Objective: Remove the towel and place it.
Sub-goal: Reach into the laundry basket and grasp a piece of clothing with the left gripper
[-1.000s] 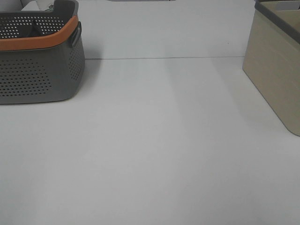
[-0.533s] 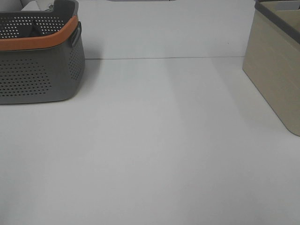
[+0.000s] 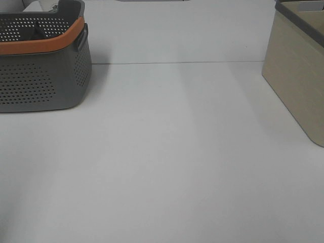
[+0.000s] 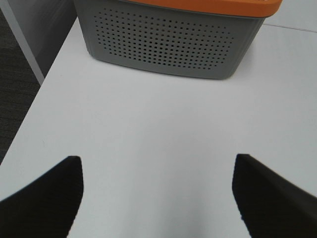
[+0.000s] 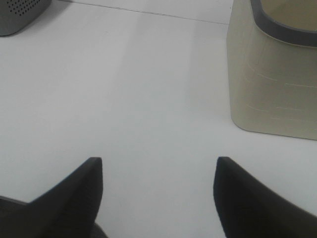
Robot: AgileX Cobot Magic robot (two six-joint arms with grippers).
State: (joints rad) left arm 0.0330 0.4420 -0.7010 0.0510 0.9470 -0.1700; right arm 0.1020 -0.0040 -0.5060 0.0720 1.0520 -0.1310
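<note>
At the far left corner of the tabletop [image 3: 167, 152] stands the grey perforated basket [image 3: 35, 86] with its orange rim [image 3: 45, 45]. Over that rim a dark shape [image 3: 28, 33] shows low inside. I take this for the towel, though only a sliver of it is visible and I cannot be sure. No cloth lies anywhere on the open surface, so the towel has not yet been taken out.

The left tool [image 4: 156, 158] hangs over bare tabletop with its two dark fingers spread wide and nothing between them. The basket's near wall [image 4: 163, 49] faces it broadside, straight ahead. The right tool [image 5: 158, 159] is likewise spread and empty. It looks toward the beige bin [image 5: 277, 89], with only a corner of the basket [image 5: 20, 15] at the edge of its view. Neither tool appears in the high camera.

The coming move turns on one relation: the towel lies ahead of the left tool, beyond the perforated wall and below the rim. The left arm is plainly the nearer one. Reaching the cloth would likely mean rising over the orange rim and coming down from above — a straight push forward would meet the wall.

Which way the towel points, and how its long axis runs, cannot be told from here, as too little of it shows. It appears to sit toward the basket's far side. The beige bin [image 3: 298, 86], well apart on the right, may be where the towel goes.
</note>
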